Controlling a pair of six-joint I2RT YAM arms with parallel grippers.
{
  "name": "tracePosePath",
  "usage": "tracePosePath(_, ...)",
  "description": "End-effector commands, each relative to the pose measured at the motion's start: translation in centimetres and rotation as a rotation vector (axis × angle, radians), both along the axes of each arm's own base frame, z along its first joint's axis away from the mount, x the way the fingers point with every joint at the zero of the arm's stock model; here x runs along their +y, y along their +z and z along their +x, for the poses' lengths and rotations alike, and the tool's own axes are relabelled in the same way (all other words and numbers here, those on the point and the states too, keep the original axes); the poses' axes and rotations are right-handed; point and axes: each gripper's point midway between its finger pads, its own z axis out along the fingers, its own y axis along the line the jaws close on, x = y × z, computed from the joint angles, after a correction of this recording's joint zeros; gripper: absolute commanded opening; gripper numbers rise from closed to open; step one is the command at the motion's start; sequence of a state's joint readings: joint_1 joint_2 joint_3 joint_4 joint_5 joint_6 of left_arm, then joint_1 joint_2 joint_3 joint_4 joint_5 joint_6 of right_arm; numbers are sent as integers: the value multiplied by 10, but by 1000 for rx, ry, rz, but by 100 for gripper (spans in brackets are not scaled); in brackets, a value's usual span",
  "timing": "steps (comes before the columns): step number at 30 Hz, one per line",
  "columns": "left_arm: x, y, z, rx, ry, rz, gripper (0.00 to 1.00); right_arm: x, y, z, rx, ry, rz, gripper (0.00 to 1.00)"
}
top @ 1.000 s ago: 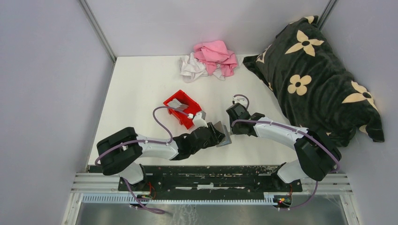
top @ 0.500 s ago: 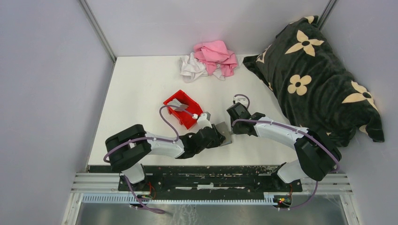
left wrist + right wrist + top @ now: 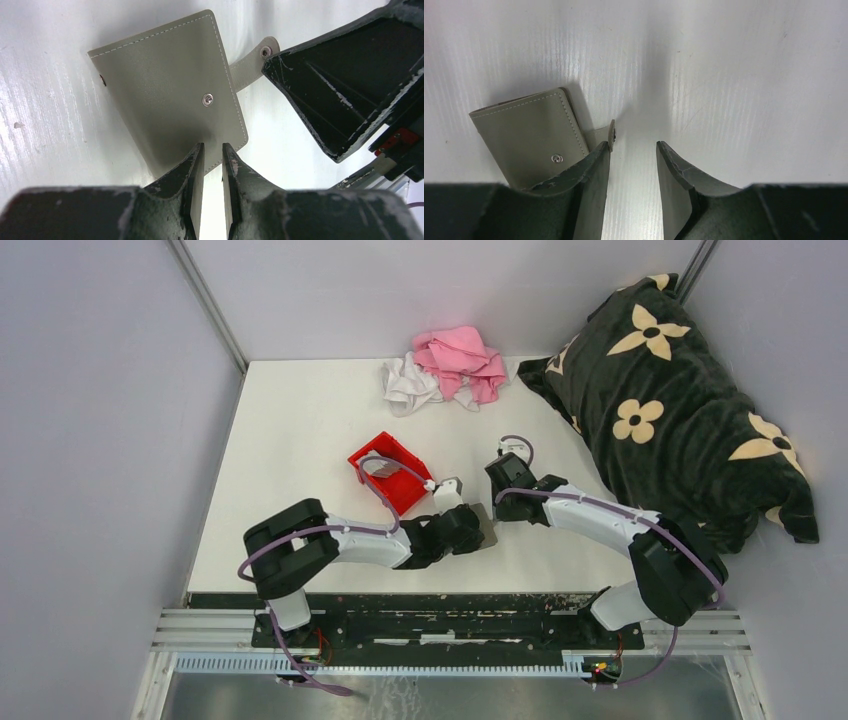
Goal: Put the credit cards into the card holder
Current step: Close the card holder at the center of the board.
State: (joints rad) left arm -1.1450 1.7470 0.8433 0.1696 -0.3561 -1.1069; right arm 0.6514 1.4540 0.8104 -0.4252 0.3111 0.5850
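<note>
The card holder (image 3: 165, 90) lies closed on the worktop (image 3: 50, 150), strap (image 3: 247, 70) unsnapped. It sits between the left gripper (image 3: 213, 155), jaws a slit apart at its near edge, and the right gripper (image 3: 633, 155), jaws wider and empty beside the strap. A nudge may skid it rather than open it; the credit cards (image 3: 378, 467) seem to sit in the red bin (image 3: 408, 492).

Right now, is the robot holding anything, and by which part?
Cannot tell: left end effector sits at the card holder's near edge; right end effector holds nothing.
</note>
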Motion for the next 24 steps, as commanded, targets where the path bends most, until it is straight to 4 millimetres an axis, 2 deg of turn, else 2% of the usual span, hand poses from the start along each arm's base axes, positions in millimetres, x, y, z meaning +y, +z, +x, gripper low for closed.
tracePosePath(1, 6, -14, -7, 31, -10, 79, 27, 10, 22, 17, -59, 3, 43, 45)
tracePosePath(14, 8, -18, -8, 41, -5, 109, 26, 14, 18, 19, -35, 12, 62, 39)
tracePosePath(24, 10, -20, -9, 41, -7, 119, 26, 21, 19, 23, -24, 22, 80, 29)
